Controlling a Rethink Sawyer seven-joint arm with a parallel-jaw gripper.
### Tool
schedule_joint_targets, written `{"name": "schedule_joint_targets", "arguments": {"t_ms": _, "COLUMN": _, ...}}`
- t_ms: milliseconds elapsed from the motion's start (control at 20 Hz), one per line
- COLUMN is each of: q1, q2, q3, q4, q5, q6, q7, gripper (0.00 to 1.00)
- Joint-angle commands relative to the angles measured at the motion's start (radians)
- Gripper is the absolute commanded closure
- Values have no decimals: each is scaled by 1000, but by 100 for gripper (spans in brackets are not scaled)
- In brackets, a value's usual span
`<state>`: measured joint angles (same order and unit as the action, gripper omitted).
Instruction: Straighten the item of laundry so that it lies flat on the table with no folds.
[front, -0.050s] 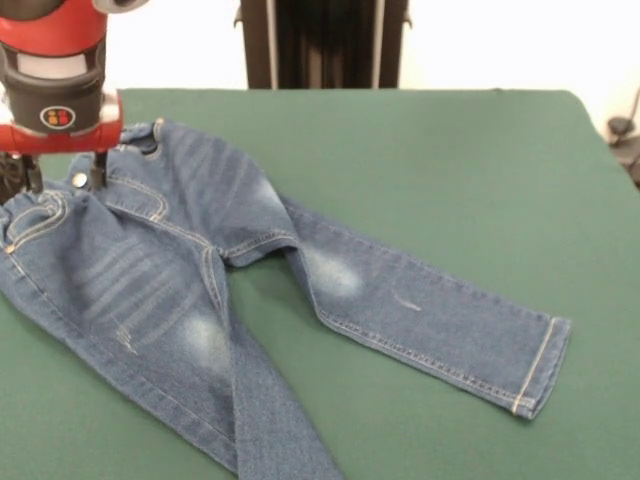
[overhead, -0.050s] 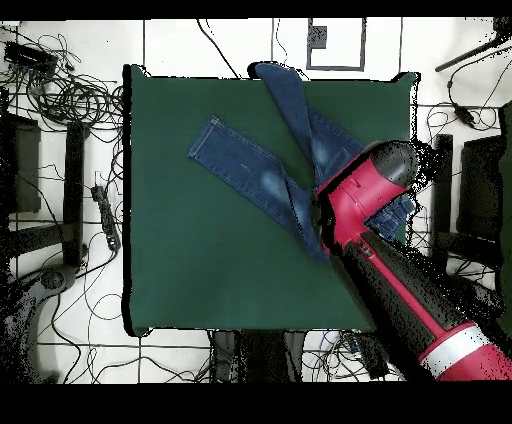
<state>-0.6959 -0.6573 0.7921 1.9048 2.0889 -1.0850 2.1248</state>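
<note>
Gripper (front, -0.050s: 62, 178) poised at the waistband of the jeans (front, -0.050s: 250, 290); its dark tips do not pinch the denim. Move the open gripper over the jeans toward the front camera.

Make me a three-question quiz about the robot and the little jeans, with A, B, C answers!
1. Where is the end effector?
A. over the jeans' waistband
B. over a leg cuff
C. off beside the table

2. What colour is the table?
A. brown
B. dark green
C. white

3. How do the jeans lie?
A. folded in a neat square
B. rolled in a ball
C. spread out with the legs apart, one reaching the table's edge

Answers:
1. A: in the front view the red and black arm comes down at the waistband, by the button.
2. B: green cloth shows beside the jeans in both views.
3. C: the two legs point apart, and one runs to the edge in the overhead view.
</note>
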Motion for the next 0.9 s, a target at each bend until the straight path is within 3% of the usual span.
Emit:
{"name": "schedule_joint_targets", "arguments": {"t_ms": 50, "q1": 6, "q2": 102, "q3": 172, "q4": -65, "q5": 81, "q6": 6, "q7": -266, "gripper": 0}}
{"name": "schedule_joint_targets", "arguments": {"t_ms": 600, "q1": 31, "q2": 195, "q3": 210, "q4": -211, "q5": 32, "q6": -79, "q7": -274, "gripper": 0}}
{"name": "schedule_joint_targets", "arguments": {"t_ms": 900, "q1": 49, "q2": 227, "q3": 227, "q4": -232, "q5": 23, "q6": -63, "q7": -207, "gripper": 0}}
